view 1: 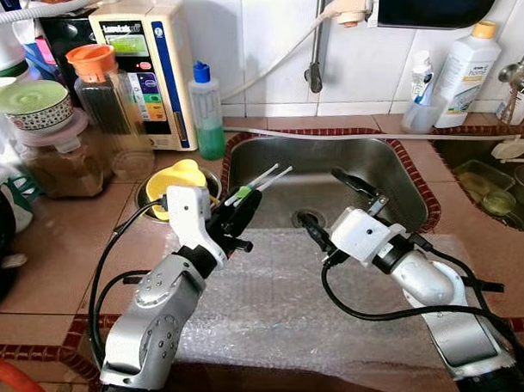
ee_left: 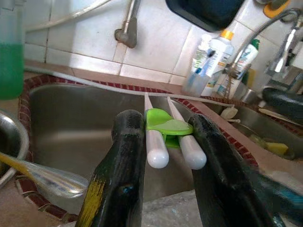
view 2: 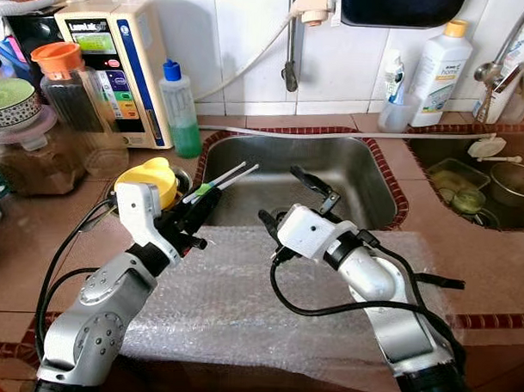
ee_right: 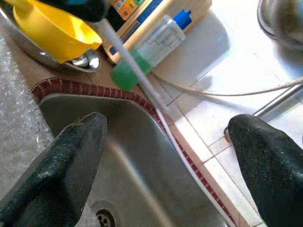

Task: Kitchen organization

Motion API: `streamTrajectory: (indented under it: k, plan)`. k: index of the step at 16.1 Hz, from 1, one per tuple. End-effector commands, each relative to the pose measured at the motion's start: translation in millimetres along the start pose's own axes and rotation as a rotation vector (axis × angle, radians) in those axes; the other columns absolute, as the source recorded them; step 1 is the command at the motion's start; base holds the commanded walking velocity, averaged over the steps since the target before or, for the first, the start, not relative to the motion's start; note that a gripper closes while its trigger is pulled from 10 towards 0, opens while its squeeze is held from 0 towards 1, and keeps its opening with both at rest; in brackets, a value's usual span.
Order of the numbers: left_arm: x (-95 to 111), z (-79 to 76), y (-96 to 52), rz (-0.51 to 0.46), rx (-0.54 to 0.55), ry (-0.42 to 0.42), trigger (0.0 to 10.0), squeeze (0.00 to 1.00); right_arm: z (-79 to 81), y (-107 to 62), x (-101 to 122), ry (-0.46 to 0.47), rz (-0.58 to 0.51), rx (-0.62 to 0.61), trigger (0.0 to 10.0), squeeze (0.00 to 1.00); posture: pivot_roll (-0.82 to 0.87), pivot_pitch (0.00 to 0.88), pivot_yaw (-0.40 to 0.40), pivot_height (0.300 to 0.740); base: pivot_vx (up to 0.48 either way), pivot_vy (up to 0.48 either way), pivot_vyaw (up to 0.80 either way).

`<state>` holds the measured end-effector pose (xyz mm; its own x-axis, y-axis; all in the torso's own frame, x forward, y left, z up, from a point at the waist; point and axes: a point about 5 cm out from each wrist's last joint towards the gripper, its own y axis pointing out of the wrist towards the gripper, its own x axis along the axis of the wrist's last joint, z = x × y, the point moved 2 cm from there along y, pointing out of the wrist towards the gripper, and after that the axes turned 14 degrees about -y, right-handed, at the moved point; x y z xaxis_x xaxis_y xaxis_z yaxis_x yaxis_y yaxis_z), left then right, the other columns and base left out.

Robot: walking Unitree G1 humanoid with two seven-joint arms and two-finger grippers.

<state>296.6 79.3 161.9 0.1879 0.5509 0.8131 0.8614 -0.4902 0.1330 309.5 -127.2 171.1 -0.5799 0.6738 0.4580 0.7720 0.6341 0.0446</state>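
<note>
A: What is held by the left gripper (view 1: pixel 237 214), and why is it held that way?

B: A pair of white plastic chopsticks joined by a green clip (ee_left: pixel 163 135) is pinched between its two black fingers (ee_left: pixel 120 161). The butt ends are clamped just behind the clip, so the thin tips are left free and are pointed up and out over the front left corner of the stainless steel sink basin (view 1: pixel 392 179). It is judged that they are carried above the basin so they can be moved somewhere on the counter without anything being struck.

A: And the right gripper (view 1: pixel 335 207)?

B: Its fingers are spread wide and nothing is held or touched by them. It is poised over the front edge of the basin, near the drain, just beyond the sheet of clear bubble wrap (view 1: pixel 284 309) laid along the front edge of the counter.

A: Why is the wrap thought to be there?

B: Probably as a padded work surface; that is a judgement only.

A: What is kept near the basin's left edge?

B: A yellow plastic funnel in a steel bowl (view 1: pixel 181 178) and a bottle of green liquid with a blue cap (view 1: pixel 208 117), the latter against the tiled wall
</note>
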Motion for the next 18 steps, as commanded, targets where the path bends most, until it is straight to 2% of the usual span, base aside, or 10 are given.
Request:
streamTrajectory:
  k: [1,3,5,8,12,13,15,16,18]
  plan:
    - [1.1,-5.1,1.9,0.015,-0.023,0.014,0.2,0.00,2.2,2.8,1.0,-0.013,-0.017,0.013,10.0,0.00,-0.27,0.023,0.090,0.740,0.000,0.000,0.00]
    - [-1.4,-15.1,2.6,0.038,-0.081,0.009,0.0,0.00,14.0,7.3,-0.9,-0.024,-0.031,0.074,10.0,0.00,-0.27,0.023,0.090,0.740,0.000,0.000,0.00]
    - [-7.6,-22.0,1.5,0.086,-0.126,0.036,0.0,0.00,18.3,11.4,-5.4,-0.062,-0.028,0.105,10.0,0.00,-0.28,0.026,0.098,0.740,0.000,0.000,0.00]
    - [-9.6,-26.7,-0.6,0.120,-0.165,0.066,0.0,0.00,9.6,22.6,-17.6,-0.096,-0.010,0.087,10.0,0.00,-0.27,0.032,0.104,0.740,0.000,0.000,0.00]
    - [-10.1,-30.4,-2.4,0.165,-0.219,0.136,0.0,0.00,5.0,31.2,-19.9,-0.118,-0.020,0.085,10.0,0.00,-0.26,0.035,0.106,0.740,0.000,0.000,0.00]
    - [-9.4,-31.9,-1.8,0.164,-0.223,0.129,0.0,0.00,5.7,34.3,-20.8,-0.112,-0.029,0.087,0.0,0.00,-0.26,0.035,0.106,0.740,0.000,0.000,0.00]
    - [-10.0,-34.1,-1.8,0.171,-0.234,0.131,0.0,0.00,6.1,39.7,-20.0,-0.106,-0.036,0.076,0.0,0.00,-0.26,0.032,0.109,0.740,0.000,0.000,0.00]
    - [-10.3,-34.4,-1.8,0.171,-0.236,0.134,0.5,0.00,7.1,42.0,-18.4,-0.103,-0.039,0.075,0.0,0.00,-0.26,0.034,0.111,0.740,0.000,0.000,0.00]
    - [-9.2,-35.6,-0.8,0.161,-0.239,0.135,0.9,0.00,9.7,46.2,-17.0,-0.092,-0.045,0.074,0.0,0.00,-0.26,0.032,0.109,0.740,0.000,0.000,0.00]
